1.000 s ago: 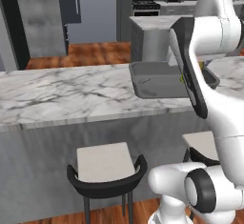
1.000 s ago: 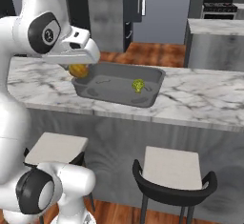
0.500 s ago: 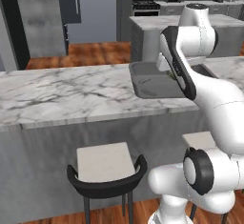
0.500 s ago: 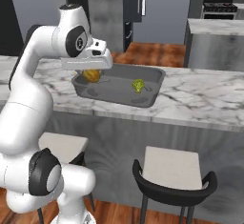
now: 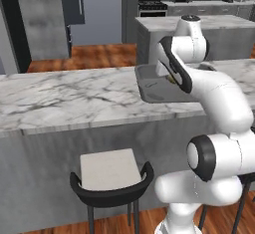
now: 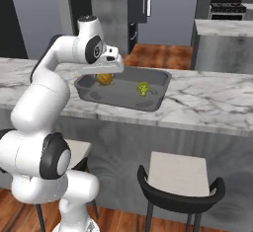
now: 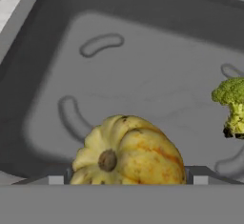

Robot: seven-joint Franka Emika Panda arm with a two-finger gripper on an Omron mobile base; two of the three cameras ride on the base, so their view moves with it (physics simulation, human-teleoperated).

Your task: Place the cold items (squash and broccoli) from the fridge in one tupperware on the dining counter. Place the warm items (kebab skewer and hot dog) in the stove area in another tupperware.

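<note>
The broccoli [image 7: 232, 105] sits in the grey tupperware [image 6: 159, 89] on the marble tabletop [image 5: 64, 98], well apart from the squash. My end effector [image 6: 103, 67] hovers over the tupperware, jaws spread wide, squash held. I judge the squash rigid, ribbed and round, so likely to roll; I grip across its ribs. The broccoli looks light and crumbly; I'd take the stalk. Stools [image 6: 178, 180] below, fridge [image 5: 45, 16] and stove [image 6: 226, 10] behind.
</note>
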